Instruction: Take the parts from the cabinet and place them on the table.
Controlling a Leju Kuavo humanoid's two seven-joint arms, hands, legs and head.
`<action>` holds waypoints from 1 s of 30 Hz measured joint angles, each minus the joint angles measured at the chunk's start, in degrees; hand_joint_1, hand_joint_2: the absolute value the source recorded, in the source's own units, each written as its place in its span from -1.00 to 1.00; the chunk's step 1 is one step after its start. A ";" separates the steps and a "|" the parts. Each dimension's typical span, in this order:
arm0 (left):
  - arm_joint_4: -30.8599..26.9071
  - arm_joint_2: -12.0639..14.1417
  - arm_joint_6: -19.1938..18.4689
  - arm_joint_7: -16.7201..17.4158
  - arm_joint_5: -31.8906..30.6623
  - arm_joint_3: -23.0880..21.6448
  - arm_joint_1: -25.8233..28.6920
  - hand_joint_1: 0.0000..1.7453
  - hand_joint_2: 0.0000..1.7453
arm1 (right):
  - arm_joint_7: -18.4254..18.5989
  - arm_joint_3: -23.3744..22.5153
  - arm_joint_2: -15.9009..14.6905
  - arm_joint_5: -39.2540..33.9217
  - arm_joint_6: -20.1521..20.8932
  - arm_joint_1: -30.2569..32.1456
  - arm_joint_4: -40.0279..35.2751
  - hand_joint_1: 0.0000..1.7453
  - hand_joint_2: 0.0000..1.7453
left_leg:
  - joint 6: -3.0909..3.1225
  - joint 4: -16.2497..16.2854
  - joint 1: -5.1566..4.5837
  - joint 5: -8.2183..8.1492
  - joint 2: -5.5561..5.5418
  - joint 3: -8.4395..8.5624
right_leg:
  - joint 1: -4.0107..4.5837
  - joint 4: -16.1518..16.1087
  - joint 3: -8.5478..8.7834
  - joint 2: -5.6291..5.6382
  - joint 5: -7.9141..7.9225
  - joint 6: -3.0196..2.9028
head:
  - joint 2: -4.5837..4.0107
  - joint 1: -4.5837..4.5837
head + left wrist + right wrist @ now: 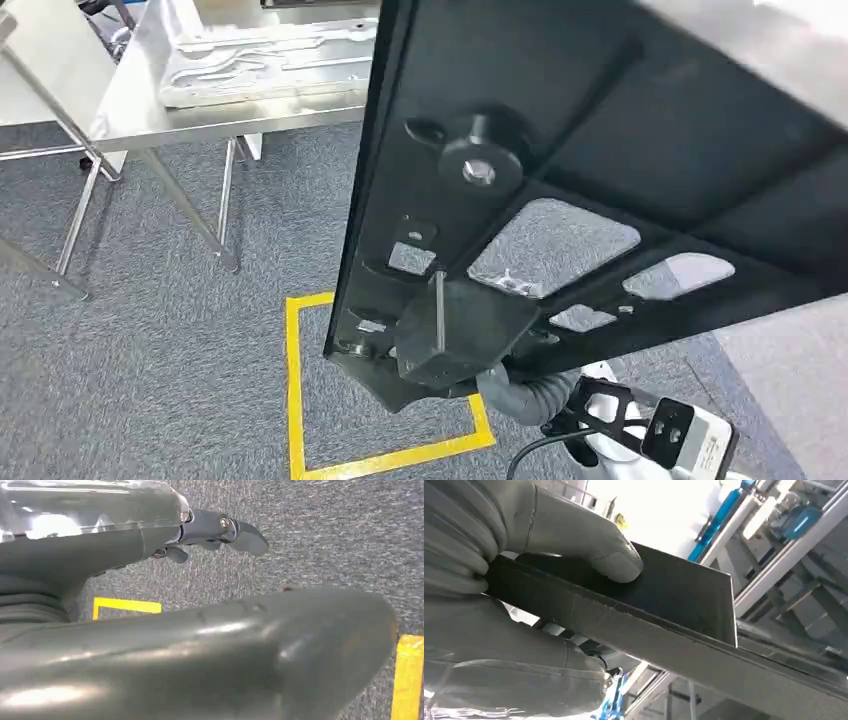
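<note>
Even indoor brightness; blown-out backlight behind the black panel [674, 595]; near surfaces soft, out of focus

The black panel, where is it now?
In the head view the black panel is carried up close, right of the steel table, above the yellow floor tape; the right hand grips it.

Head cam looks fwd and down from high up, the black panel [600, 180] close in front, bench [200, 110] far left. Left wrist cam faces grey carpet [325, 540] w/ yellow tape [127, 605], shared w/ head view. Right wrist cam sits v. close behind right hand [524, 580], aimed upward along same panel.
</note>
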 joint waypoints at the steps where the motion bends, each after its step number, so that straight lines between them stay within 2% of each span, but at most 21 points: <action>1: 0.00 0.00 0.00 0.00 0.02 0.00 -0.08 -1.00 -1.00 | 0.00 0.00 0.00 -0.07 0.00 -0.01 0.00 1.00 1.00 | -0.38 -0.13 0.16 -0.12 0.16 0.28 | 0.17 -0.04 0.05 0.21 -0.14 -0.36 | 0.00 0.02; 3: 0.00 -0.02 0.00 -0.13 0.04 0.00 -0.32 -1.00 -1.00 | 0.04 0.00 0.00 -0.35 0.09 -0.30 0.02 1.00 1.00 | -1.00 1.50 0.42 -1.21 0.01 0.35 | -0.13 -0.61 0.88 0.27 -0.24 -1.37 | 0.00 0.00; 4: 0.00 -0.02 0.00 -0.15 0.04 0.00 -0.35 -1.00 -1.00 | 0.07 0.00 0.00 -0.46 0.07 -0.57 0.11 1.00 1.00 | -1.06 4.71 0.47 -2.94 0.00 -1.30 | -0.05 -0.61 1.05 0.25 -0.48 -1.77 | 0.00 0.00; 6: 0.00 0.00 -0.02 -0.20 0.20 0.09 -0.30 -1.00 -1.00 | 0.07 0.00 0.00 -0.57 0.04 -0.65 0.33 1.00 1.00 | -1.24 14.37 0.48 -6.96 -0.02 -6.68 | 0.27 -0.60 1.39 0.29 -0.90 -2.27 | 0.00 0.00; 7: 0.00 0.00 0.00 -0.20 0.20 0.13 -0.18 -1.00 -1.00 | 0.22 0.00 0.00 -0.33 -0.02 -0.63 0.48 1.00 1.00 | -1.26 17.97 0.48 -7.69 -0.03 -9.02 | 0.46 -0.58 1.56 0.40 -1.10 -2.40 | 0.00 0.00; 8: 0.00 -0.02 0.00 -0.20 0.22 0.26 -0.08 -1.00 -1.00 | 0.31 0.00 0.00 0.09 -0.11 -0.62 0.68 1.00 1.00 | -1.16 19.07 0.48 -6.83 -0.03 -10.33 | 0.62 -0.58 1.89 0.44 -1.36 -2.46 | 0.00 0.00; 9: 0.00 -0.02 0.00 -0.24 0.22 0.37 -0.01 -1.00 -1.00 | 0.31 0.00 0.00 0.48 -0.18 -0.61 0.79 1.00 1.00 | -0.92 17.22 0.46 -4.72 -0.03 -10.04 | 0.78 -0.58 2.32 0.42 -1.65 -2.49 | 0.00 0.00; 11: 0.00 0.00 0.04 -0.42 0.22 0.50 0.01 -1.00 -1.00 | 0.28 0.09 0.00 1.69 -0.48 -0.58 0.98 1.00 1.00 | 0.09 7.57 0.14 1.77 0.29 -6.49 | 1.14 -0.59 3.58 0.02 -2.45 -2.51 | 0.00 0.00; 12: 0.00 0.02 0.09 -0.50 0.22 0.61 -0.01 -1.00 -1.00 | 0.28 0.13 0.00 2.05 -0.65 -0.55 1.09 1.00 1.00 | 0.96 3.11 -0.34 3.96 1.67 -4.86 | 1.14 -0.62 3.92 -0.21 -2.83 -2.44 | 0.00 0.02; 13: 0.00 0.15 0.11 -0.53 0.26 0.81 -0.25 -1.00 -1.00 | 0.24 0.13 0.00 2.32 -0.79 -0.48 1.22 1.00 1.00 | 1.32 1.92 -1.00 3.01 2.47 -4.42 | 1.64 -0.43 4.15 -0.46 -3.17 -1.98 | 0.00 0.00; 16: 0.00 0.07 0.24 -0.61 0.37 1.31 -0.23 -1.00 -1.00 | -0.17 0.28 0.00 3.08 -1.09 -0.29 1.66 1.00 1.00 | 1.62 1.76 -1.21 3.05 1.07 -4.44 | 1.29 -0.76 4.31 -1.60 -3.52 -1.21 | 0.00 0.00; 17: 0.00 0.02 0.33 -0.64 0.37 1.38 -0.14 -1.00 -1.00 | -0.46 0.33 0.00 3.32 -1.18 -0.23 1.68 1.00 1.00 | 1.94 0.95 -0.70 3.28 0.69 -4.01 | 1.64 -0.80 4.70 -1.96 -3.81 -0.77 | 0.00 0.02; 18: 0.00 -0.15 0.37 -0.72 0.41 1.42 0.02 -1.00 -1.00 | -0.76 0.41 0.00 3.74 -1.29 0.00 1.75 1.00 1.00 | 2.06 0.41 -0.47 3.54 0.42 -3.43 | 1.30 -0.17 4.77 -1.26 -4.23 -0.38 | 0.00 0.02; 19: 0.00 -0.26 0.48 -0.81 0.44 1.44 0.01 -1.00 -1.00 | -1.09 0.50 0.00 4.07 -1.31 0.21 1.79 1.00 1.00 | 2.39 0.24 -0.34 3.48 0.07 -3.15 | 1.14 2.19 3.66 -0.38 -5.56 -0.11 | 0.00 0.02; 21: 0.00 -0.55 0.48 -0.88 0.37 1.49 -0.07 -1.00 -1.00 | -2.08 0.59 0.00 4.11 -1.27 1.04 2.06 1.00 1.00 | 2.69 0.25 -0.33 3.24 -0.75 -3.02 | 0.51 11.43 -1.64 0.14 -9.62 0.38 | 0.00 0.02; 22: 0.02 -0.65 0.48 -0.90 0.35 1.53 -0.08 -1.00 -1.00 | -2.43 0.59 0.00 3.82 -1.14 1.50 2.16 1.00 1.00 | 2.69 0.26 -0.33 3.06 -0.80 -2.94 | 0.31 15.12 -4.05 0.14 -10.55 0.63 | 0.00 0.02; 23: 0.02 -0.72 0.48 -0.90 0.35 1.57 0.07 -1.00 -1.00 | -2.67 0.59 0.00 3.61 -1.09 1.78 2.23 1.00 1.00 | 2.63 0.30 -0.28 2.86 -1.08 -2.75 | 0.07 16.68 -5.49 0.16 -10.09 0.79 | 0.00 0.02; 24: 0.00 -0.83 0.46 -0.90 0.35 1.62 0.24 -1.00 -1.00 | -2.78 0.59 0.00 3.50 -1.00 1.86 2.23 1.00 1.00 | 2.43 0.32 -0.19 2.60 -1.24 -2.41 | -0.13 15.59 -5.59 0.15 -8.25 1.00 | 0.00 0.02; 27: 0.00 -0.90 0.31 -0.90 0.28 1.77 0.33 -1.00 -1.00 | -2.64 0.59 0.00 2.27 -0.52 1.67 2.21 1.00 1.00 | 1.48 0.64 0.10 1.31 -1.64 -1.12 | -0.74 1.54 -0.12 0.12 0.70 1.34 | 0.00 0.02; 28: 0.00 -0.85 0.28 -0.88 0.18 1.86 0.22 -1.00 -1.00 | -2.36 0.59 0.00 1.82 -0.37 1.50 2.21 1.00 1.00 | 1.04 0.77 -0.17 0.97 -1.66 -1.11 | -0.41 0.57 0.53 0.24 -0.64 1.20 | 0.00 0.02; 30: 0.00 -0.81 0.26 -0.79 0.18 1.88 0.14 -1.00 -1.00 | -1.64 0.57 0.00 1.18 -0.09 1.21 2.08 1.00 1.00 | 0.35 0.76 -0.19 0.71 -1.70 -1.14 | -0.26 0.20 0.44 0.50 -0.55 0.26 | 0.00 0.00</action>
